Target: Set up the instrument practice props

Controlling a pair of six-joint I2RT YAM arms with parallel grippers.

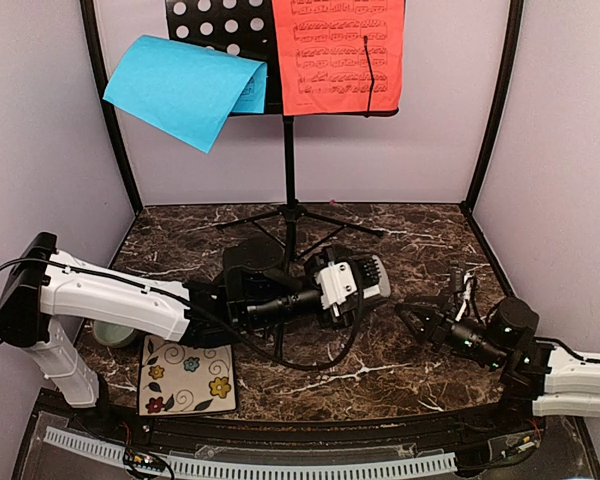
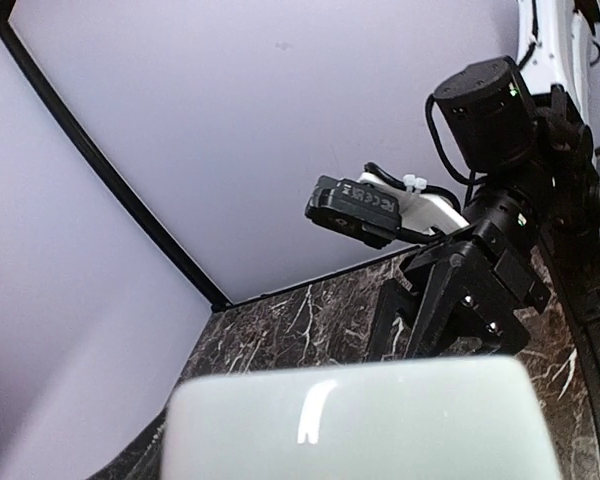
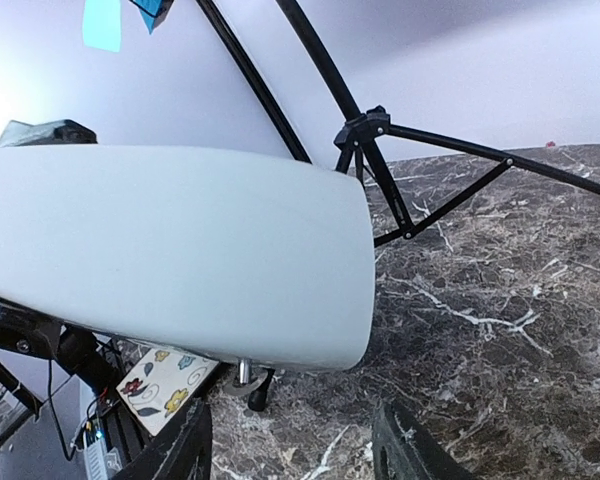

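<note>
The black music stand stands at the back on tripod legs. A blue sheet droops off its left side. A red sheet lies flat on its right. The whitish metronome is sideways in the air above the table's middle, and my left gripper is shut on it. It fills the bottom of the left wrist view, hiding the fingers. In the right wrist view the metronome hangs high above the marble with its metal key underneath. My right gripper is open just right of it, holding nothing.
A floral tile lies at the near left. A pale green bowl is half hidden under the left arm. Purple walls with black corner posts close the table on three sides. A black cable loops below the left gripper.
</note>
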